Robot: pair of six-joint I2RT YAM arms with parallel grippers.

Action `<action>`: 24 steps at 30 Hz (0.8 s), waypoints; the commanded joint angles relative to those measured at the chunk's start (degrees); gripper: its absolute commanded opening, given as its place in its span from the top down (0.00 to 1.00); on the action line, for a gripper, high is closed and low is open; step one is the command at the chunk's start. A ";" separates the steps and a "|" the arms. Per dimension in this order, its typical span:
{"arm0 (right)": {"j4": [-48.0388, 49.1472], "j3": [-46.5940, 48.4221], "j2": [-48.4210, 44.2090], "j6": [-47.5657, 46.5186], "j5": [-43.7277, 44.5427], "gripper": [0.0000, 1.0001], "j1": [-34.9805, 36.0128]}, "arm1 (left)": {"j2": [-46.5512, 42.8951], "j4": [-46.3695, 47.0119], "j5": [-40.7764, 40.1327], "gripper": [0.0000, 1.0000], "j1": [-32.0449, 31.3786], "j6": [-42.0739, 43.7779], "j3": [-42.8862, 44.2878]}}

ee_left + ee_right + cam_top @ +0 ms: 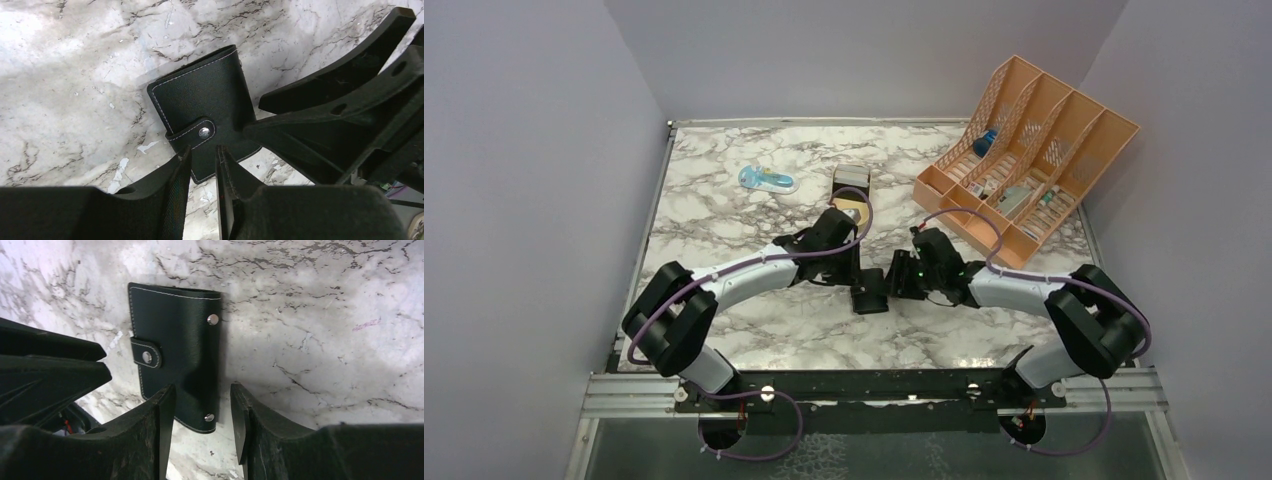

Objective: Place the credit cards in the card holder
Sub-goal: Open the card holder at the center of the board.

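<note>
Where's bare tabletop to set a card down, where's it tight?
Free: table left of the left arm, up to the blue packet; also the near strip in front of the card holder. Crowded: centre, left claw and right claw over it, gold tin behind, organizer far right.

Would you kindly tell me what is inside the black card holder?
Nothing inside shows: the card holder lies closed on the marble table, its strap snapped shut, so its contents are hidden.
</note>
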 commanded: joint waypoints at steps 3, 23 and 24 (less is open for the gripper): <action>4.30 0.65 3.19 -1.15 0.95 0.59 -0.46 | 1.88 3.35 2.74 0.71 -0.31 0.03 -1.18; 4.72 -1.81 -7.02 -1.54 -2.59 0.99 -0.40 | 1.75 4.18 6.58 0.60 -1.27 -0.96 0.40; 4.51 -2.07 -7.90 -1.24 -2.68 0.99 -0.40 | 2.07 3.96 6.47 0.60 -1.27 -0.85 0.56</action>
